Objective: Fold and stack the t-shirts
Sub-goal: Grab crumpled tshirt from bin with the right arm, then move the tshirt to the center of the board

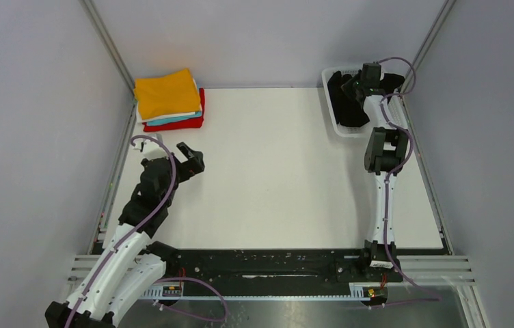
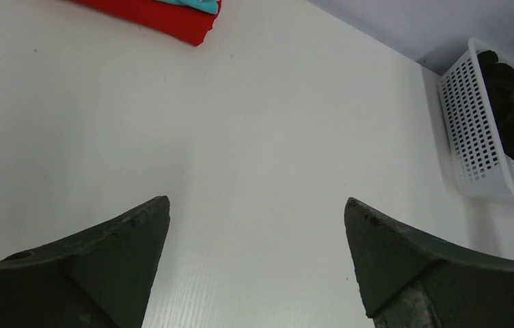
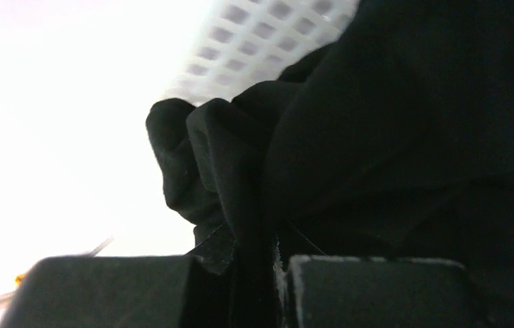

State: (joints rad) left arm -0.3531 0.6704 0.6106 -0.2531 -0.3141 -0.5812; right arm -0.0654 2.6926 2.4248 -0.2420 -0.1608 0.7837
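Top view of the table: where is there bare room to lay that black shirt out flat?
The widest bare patch of the table is its middle, between the open left gripper and the right arm. Crowded: the far left corner holds the stack of folded t-shirts; the far right holds the white mesh basket, where the right gripper pinches the black t-shirt.

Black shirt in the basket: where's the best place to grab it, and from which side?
A raised fold on top of the black shirt, from straight above: it lies crumpled inside the basket, whose walls block the sides. The right gripper seems shut on such a fold.
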